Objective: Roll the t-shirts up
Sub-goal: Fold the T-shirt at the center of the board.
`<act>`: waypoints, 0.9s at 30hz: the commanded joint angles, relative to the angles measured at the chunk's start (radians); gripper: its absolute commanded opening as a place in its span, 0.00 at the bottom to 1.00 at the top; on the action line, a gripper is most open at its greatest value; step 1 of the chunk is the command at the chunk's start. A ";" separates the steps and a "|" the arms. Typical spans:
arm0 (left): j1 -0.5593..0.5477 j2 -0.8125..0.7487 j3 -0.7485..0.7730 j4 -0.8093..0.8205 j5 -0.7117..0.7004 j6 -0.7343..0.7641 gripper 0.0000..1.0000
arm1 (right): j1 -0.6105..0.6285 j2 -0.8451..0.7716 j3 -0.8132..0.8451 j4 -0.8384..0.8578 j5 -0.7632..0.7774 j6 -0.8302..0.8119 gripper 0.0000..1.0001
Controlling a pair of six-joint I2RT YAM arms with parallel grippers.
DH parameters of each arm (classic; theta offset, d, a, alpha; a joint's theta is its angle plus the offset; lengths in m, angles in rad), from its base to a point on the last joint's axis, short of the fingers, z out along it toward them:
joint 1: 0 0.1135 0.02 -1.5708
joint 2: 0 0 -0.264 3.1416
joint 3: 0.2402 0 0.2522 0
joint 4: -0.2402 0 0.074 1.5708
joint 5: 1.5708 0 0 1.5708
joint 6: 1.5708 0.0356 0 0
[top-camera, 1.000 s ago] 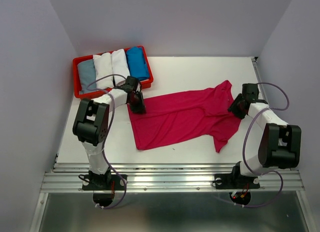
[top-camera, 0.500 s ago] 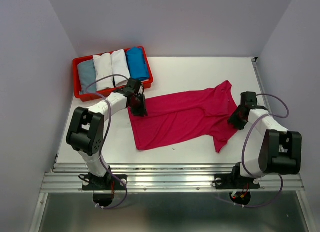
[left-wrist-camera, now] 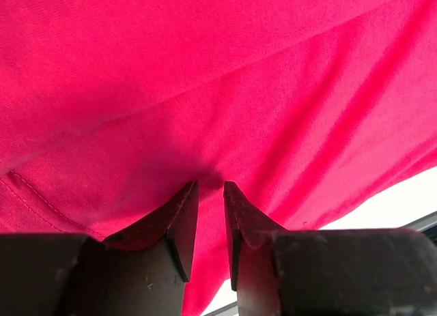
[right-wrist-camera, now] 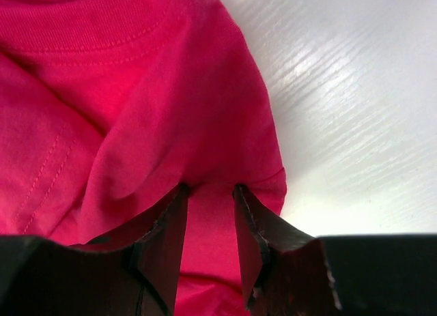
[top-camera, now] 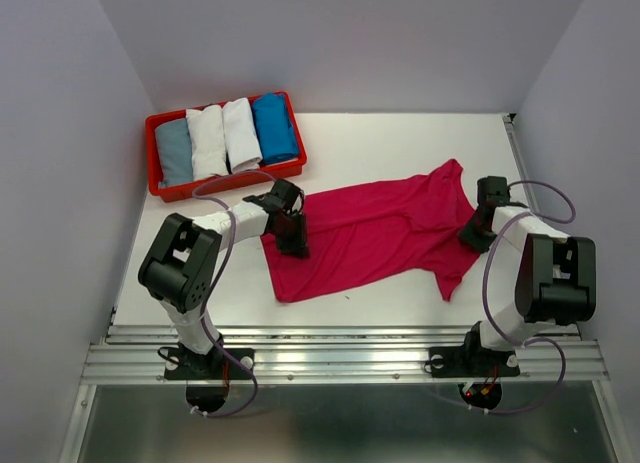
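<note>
The magenta-pink t-shirt lies spread across the table, its hem at the left and its collar end at the right. My left gripper is down on the shirt's left part, in from the hem. In the left wrist view its jaws stand narrow, with the pink cloth lying flat beneath them. My right gripper is at the shirt's right edge by a sleeve. Pink cloth fills the gap between its fingers and puckers at the tips.
A red tray at the back left holds rolled t-shirts: one grey-blue, two white and one blue. Walls stand close on the left, back and right. A metal rail runs along the near edge.
My left gripper has moved right and nearer, sliding over the cloth and barely shifting the hem. The right gripper has shifted slightly along the shirt's right edge and its jaws have narrowed on the cloth.
</note>
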 commanded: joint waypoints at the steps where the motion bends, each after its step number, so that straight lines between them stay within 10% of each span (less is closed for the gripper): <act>1: -0.002 0.011 -0.052 -0.034 -0.051 0.004 0.34 | -0.007 0.049 0.010 0.039 0.066 -0.017 0.39; 15: 0.116 0.054 -0.014 -0.095 -0.221 0.015 0.33 | -0.007 0.215 0.221 0.074 0.103 -0.106 0.38; 27: 0.115 0.014 0.010 -0.102 -0.180 0.055 0.33 | -0.007 -0.124 0.136 -0.107 -0.072 -0.114 0.43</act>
